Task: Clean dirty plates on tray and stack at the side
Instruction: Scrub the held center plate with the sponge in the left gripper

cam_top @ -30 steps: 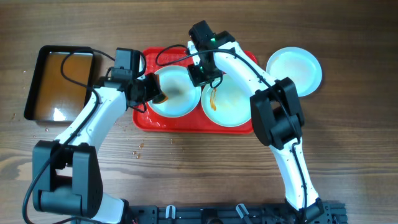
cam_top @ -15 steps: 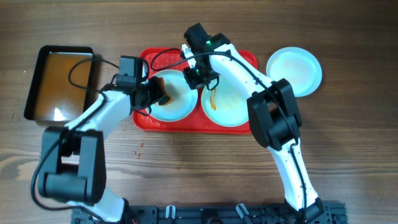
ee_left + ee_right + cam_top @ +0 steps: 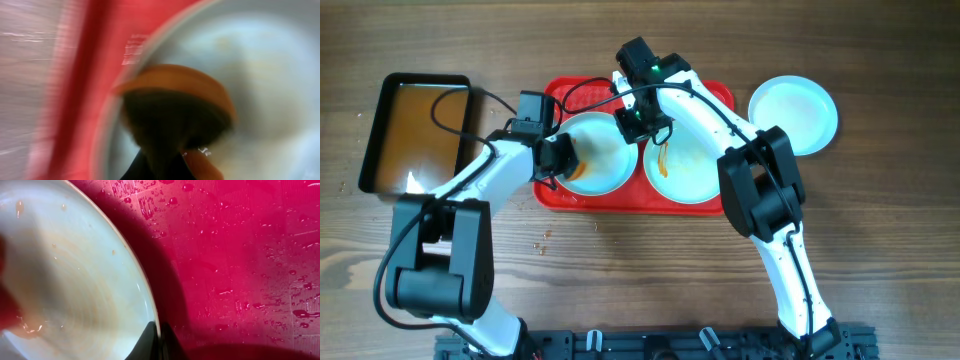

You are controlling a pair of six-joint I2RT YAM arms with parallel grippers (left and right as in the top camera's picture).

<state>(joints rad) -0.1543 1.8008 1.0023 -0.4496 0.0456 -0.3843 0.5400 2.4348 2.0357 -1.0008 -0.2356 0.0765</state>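
Note:
The red tray [image 3: 720,95] holds two plates. The left plate [image 3: 610,160] is under both grippers. My left gripper [image 3: 567,160] is shut on an orange-brown sponge [image 3: 175,107] pressed on that plate's left part [image 3: 270,75]; this view is blurred. My right gripper [image 3: 638,125] is shut on the plate's far right rim [image 3: 159,340], with the plate [image 3: 65,280] to its left and the wet tray [image 3: 240,255] to its right. The right plate [image 3: 698,165] has an orange sauce smear [image 3: 662,160]. A third plate [image 3: 793,113] lies on the table, right of the tray.
A black tray of brownish water [image 3: 420,130] stands to the left of the red tray. A few crumbs [image 3: 545,238] lie on the wooden table in front of the tray. Cables hang over the tray's back left.
My left gripper has slid the sponge across the left plate, first right, then back towards its left rim. The right gripper shifted slightly, then held still.

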